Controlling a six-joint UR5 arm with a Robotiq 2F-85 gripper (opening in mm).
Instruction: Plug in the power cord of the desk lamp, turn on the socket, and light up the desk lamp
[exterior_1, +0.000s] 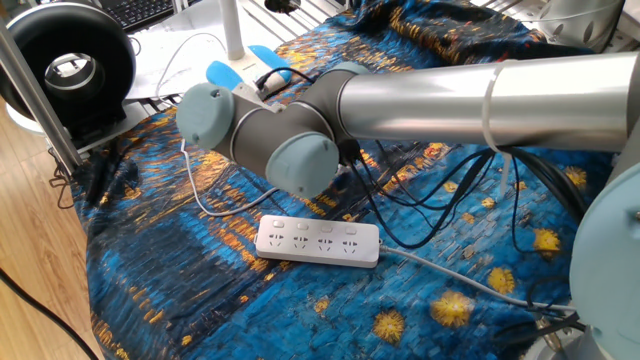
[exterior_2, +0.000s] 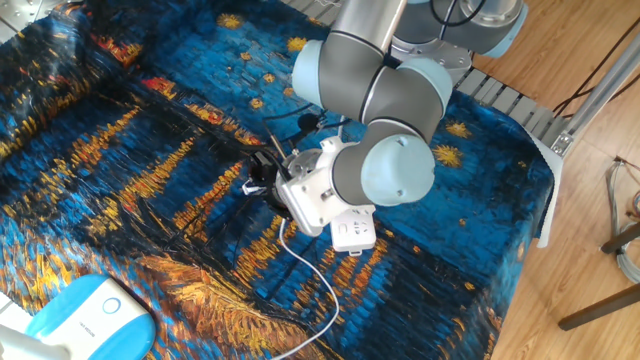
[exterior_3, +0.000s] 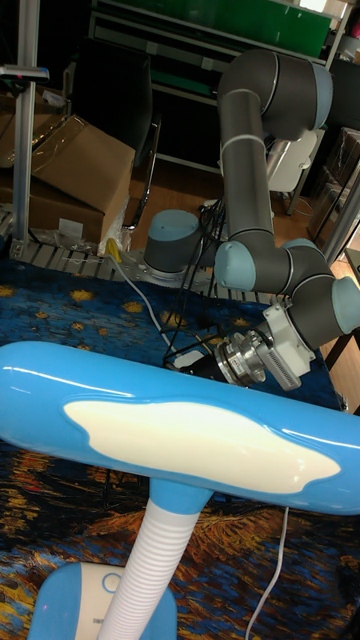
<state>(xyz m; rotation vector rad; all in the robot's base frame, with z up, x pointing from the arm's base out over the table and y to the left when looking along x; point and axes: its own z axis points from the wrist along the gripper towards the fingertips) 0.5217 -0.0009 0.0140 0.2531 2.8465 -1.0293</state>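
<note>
My gripper (exterior_2: 258, 178) hangs just above the cloth, left of the socket (exterior_2: 352, 233), whose near end shows under my wrist. Its dark fingers look shut on a small white piece, apparently the plug of the power cord (exterior_2: 325, 290), which curls away from under the wrist. In the one fixed view the arm hides the gripper; the socket (exterior_1: 318, 241) lies flat with its outlets up, and the power cord (exterior_1: 205, 205) loops over the cloth. The desk lamp (exterior_3: 175, 430) fills the tall view, with the gripper (exterior_3: 200, 366) behind it. Its base (exterior_2: 85, 318) sits at the lower left.
A black ring-shaped device (exterior_1: 70, 65) stands at the far left corner. Black cables (exterior_1: 420, 190) trail over the blue painted cloth beside the arm. The socket's thicker cable (exterior_1: 460, 280) runs off to the right. A metal frame post (exterior_1: 30, 80) stands by the table edge.
</note>
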